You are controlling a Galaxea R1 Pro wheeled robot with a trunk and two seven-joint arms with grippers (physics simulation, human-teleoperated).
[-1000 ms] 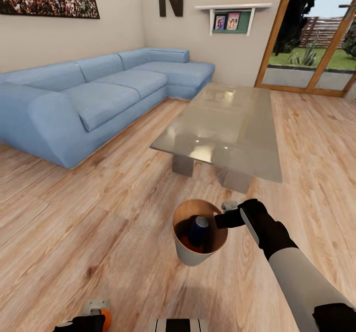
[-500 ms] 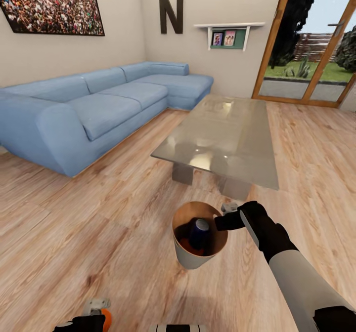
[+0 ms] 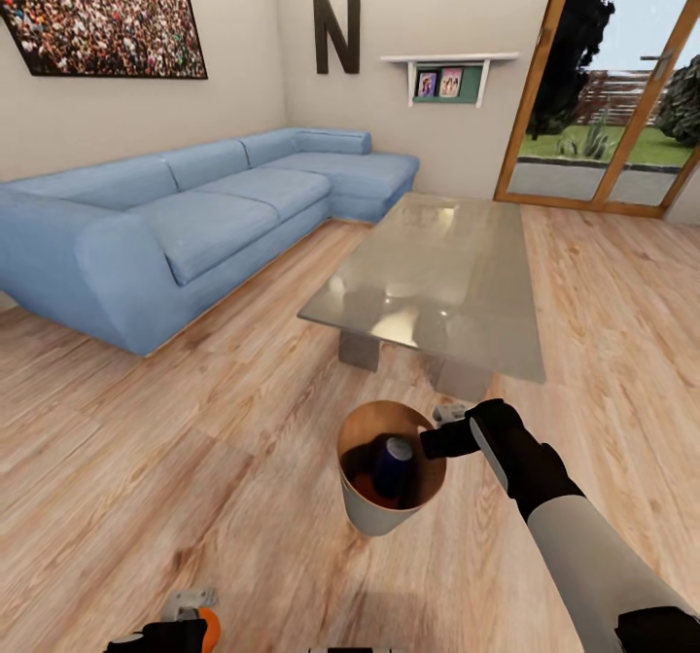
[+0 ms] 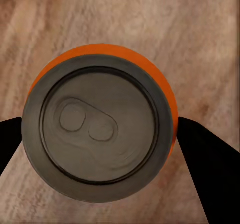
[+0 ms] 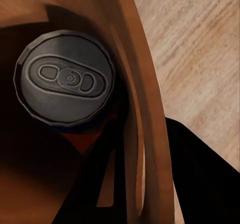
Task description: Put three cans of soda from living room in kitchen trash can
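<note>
The right gripper (image 3: 439, 436), black, sits at lower centre-right of the head view, pinched closed on the rim of the small tapered bin with a pale grey outside and copper-brown inside (image 3: 374, 512). In the right wrist view one black finger (image 5: 200, 174) lies against the outside of the bin wall (image 5: 150, 134), with the other dimly seen inside it. The bin appears to hang above the wooden floor (image 3: 175, 439), tilted slightly, with a soft shadow below it.

Inside the bin stands a dark blue drink can with a silver top (image 3: 394, 465), leaning toward the wall nearest the gripper; a patch of orange-red (image 3: 362, 485) shows beside its base, too hidden to identify.

At the bottom left edge of the head view, the left gripper (image 3: 185, 629) holds a bright orange drink can with a dark grey top (image 3: 208, 626). The left wrist view looks straight down on that can (image 4: 100, 126), its two black fingers (image 4: 207, 169) pressed against opposite sides.

Beyond the bin, a glass-topped coffee surface (image 3: 437, 279) occupies the centre. A long light-blue corner sofa (image 3: 194, 216) fills the left, under a crowd photograph (image 3: 97, 7) at upper left. A dark letter N (image 3: 335, 33) and a small white shelf (image 3: 447, 70) hang on the far wall, and wood-framed glass doors (image 3: 622, 99) show a garden at upper right.
</note>
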